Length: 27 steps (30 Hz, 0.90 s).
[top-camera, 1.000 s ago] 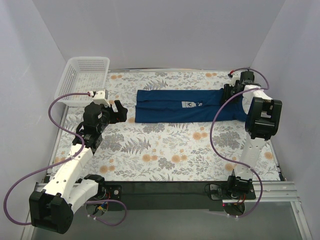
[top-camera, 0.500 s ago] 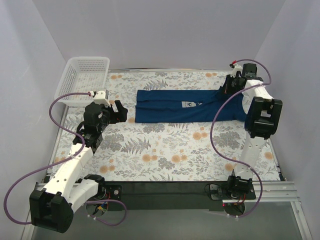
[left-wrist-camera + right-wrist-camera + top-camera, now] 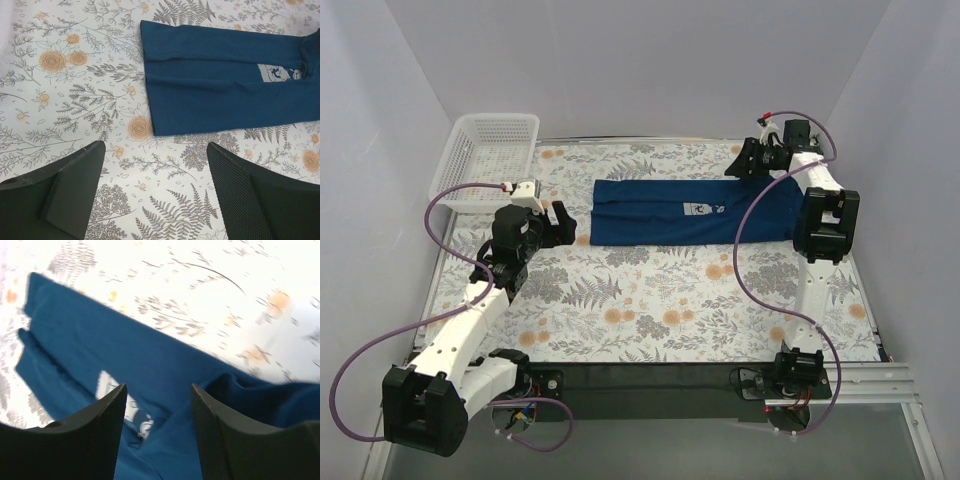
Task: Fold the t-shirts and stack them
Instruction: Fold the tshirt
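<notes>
currently the t-shirt (image 3: pixel 690 210) is laid flat across the far half of the floral tabletop (image 3: pixel 650 300), folded lengthwise into a long navy band that runs from left to right. its pale print (image 3: pixel 698 209) is seen face up near the middle of the band. the right end of the cloth is partly hidden by the right arm and looks rumpled in the right wrist view. the left tool (image 3: pixel 558 222) is held just off the band's left end, apart from the cloth and pointed towards it. in the left wrist view its two fingers (image 3: pixel 60 185) are spread wide with only bare tabletop between them, and the shirt's left edge is seen beyond the tips. the right tool (image 3: pixel 738 163) is held above the far edge of the band, towards its right end. in the right wrist view its fingers (image 3: pixel 95 425) are parted, nothing is gripped, and the shirt with its print is seen below the gap. a white basket (image 3: pixel 485 160) is set at the far left corner, well apart from the shirt.
</notes>
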Each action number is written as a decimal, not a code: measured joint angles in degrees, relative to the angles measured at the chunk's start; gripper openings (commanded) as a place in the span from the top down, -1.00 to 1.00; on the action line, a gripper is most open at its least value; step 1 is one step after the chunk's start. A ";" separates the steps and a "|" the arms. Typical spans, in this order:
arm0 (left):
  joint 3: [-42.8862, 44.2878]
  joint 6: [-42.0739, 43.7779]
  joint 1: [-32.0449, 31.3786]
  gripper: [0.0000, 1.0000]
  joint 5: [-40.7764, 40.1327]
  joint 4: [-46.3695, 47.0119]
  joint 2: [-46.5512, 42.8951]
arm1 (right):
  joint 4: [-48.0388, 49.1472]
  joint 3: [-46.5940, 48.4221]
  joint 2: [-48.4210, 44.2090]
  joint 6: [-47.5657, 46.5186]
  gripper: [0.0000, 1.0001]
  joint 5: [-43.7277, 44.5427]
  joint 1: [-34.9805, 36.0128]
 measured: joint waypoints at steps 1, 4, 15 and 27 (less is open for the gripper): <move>0.00 0.00 0.02 -0.52 -0.02 0.00 0.13 | 0.09 0.35 0.00 -0.04 -0.04 -0.76 0.22; 0.00 0.00 0.00 -0.53 -0.11 0.02 0.48 | 1.36 0.76 -0.81 -1.99 -0.04 -3.06 0.50; 0.00 0.22 0.02 -0.52 -0.11 -0.35 0.87 | 3.52 -12.13 -14.86 -11.08 -0.04 6.47 -1.40; 0.00 0.22 0.00 -0.52 0.50 -0.35 0.87 | 1.88 -10.80 -7.39 -10.80 0.03 15.58 -0.92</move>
